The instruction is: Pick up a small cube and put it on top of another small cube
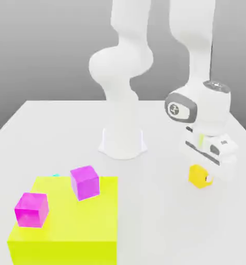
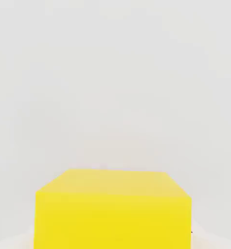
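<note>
Pincer (image 1: 207, 178) of my arm clamps the small yellow cube (image 1: 199, 175) near the table's (image 1: 161, 207) edge on the exterior view's right, bare tabletop all around. Well apart at left, the violet cube (image 1: 85, 182) and pink cube (image 1: 31, 209) sit on the big yellow-green block (image 1: 68, 227). From the hand camera I see the yellow cube (image 2: 112, 211) close up
</note>
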You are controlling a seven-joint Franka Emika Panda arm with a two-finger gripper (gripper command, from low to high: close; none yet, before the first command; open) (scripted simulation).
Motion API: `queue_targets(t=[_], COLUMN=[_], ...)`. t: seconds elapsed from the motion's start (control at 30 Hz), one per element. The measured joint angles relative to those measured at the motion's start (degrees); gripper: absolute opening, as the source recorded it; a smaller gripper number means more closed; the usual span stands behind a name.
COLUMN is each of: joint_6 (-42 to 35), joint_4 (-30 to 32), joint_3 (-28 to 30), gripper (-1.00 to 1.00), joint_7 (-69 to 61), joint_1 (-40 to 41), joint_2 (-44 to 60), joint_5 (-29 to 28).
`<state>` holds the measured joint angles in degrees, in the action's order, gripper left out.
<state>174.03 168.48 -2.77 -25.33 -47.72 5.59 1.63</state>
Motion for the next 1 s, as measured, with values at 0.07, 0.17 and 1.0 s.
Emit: queue_targets(t=[0.07, 0.17, 1.0], joint_6=[-3.4, -8.5, -32.5], joint_4=[0.7, 1.4, -10.1], joint_3=[-0.1, 0.5, 33.3], gripper=[-1.00, -1.00, 1.00], joint_7=[-0.2, -0.1, -30.7], joint_1=[0.0, 0.8, 33.5], joint_2=[-4.1, -9.9, -23.8], joint_5=[0.3, -0.6, -16.4])
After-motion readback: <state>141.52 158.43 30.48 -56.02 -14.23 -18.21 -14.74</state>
